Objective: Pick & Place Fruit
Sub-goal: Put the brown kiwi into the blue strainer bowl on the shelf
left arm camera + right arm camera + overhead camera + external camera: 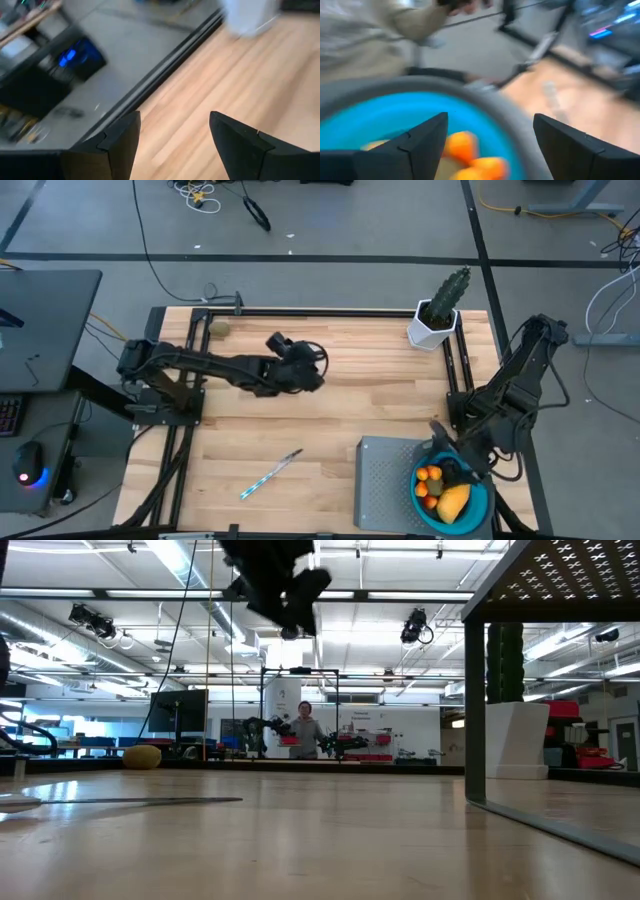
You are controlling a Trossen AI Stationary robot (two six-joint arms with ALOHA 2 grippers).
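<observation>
A blue bowl (478, 505) stands on a grey stand at the table's near right corner. In it lie the yellow oblong fruit (454, 503) and small orange-red pieces (429, 475), also seen in the right wrist view (462, 145). My right gripper (452, 468) (490, 145) hovers open just above the bowl, holding nothing. The olive-brown oval fruit (219, 327) (142, 756) rests on the table near the far left corner. My left gripper (300, 365) (175, 145) hangs open and empty above the table's middle. No black ball shows.
A green cactus in a white pot (438, 315) stands at the far right. A thin white-and-blue stick (270, 473) lies near the near edge. The grey perforated stand (385, 480) rises above the table. A person (303, 730) stands far behind the table.
</observation>
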